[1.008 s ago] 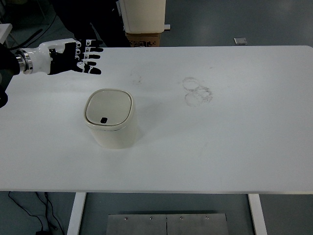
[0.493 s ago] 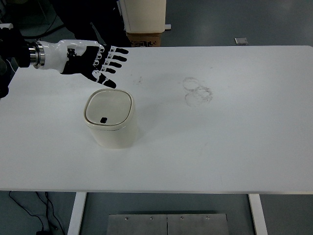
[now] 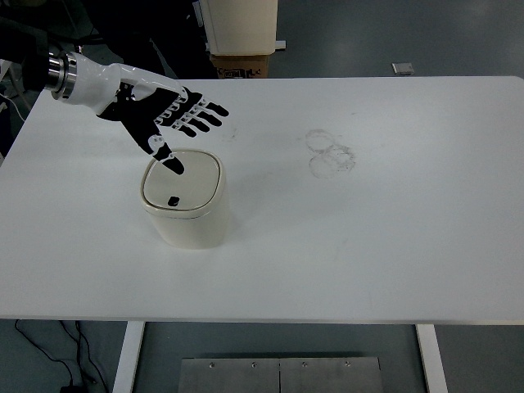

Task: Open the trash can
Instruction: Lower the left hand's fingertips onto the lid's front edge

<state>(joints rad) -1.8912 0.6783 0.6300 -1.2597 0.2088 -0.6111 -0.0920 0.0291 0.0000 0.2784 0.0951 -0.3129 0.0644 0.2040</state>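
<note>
The robot's left hand [image 3: 164,119], black with white knuckle joints, reaches in from the left, fingers spread and holding nothing, thumb tip over the rear of the lid [image 3: 182,180]. Below it, left of centre on the white table [image 3: 393,246], stands a small cream trash can [image 3: 187,201], smooth plastic with rounded corners. It looks light and rigid; pressing the dark button [image 3: 173,201] near the lid's front edge probably releases it. Faint ring marks [image 3: 330,152] lie further right.

A white table [image 3: 393,262] spreads below and right of the hand, faint ring marks [image 3: 330,152] to its right, a cardboard box [image 3: 241,64] beyond it.
</note>
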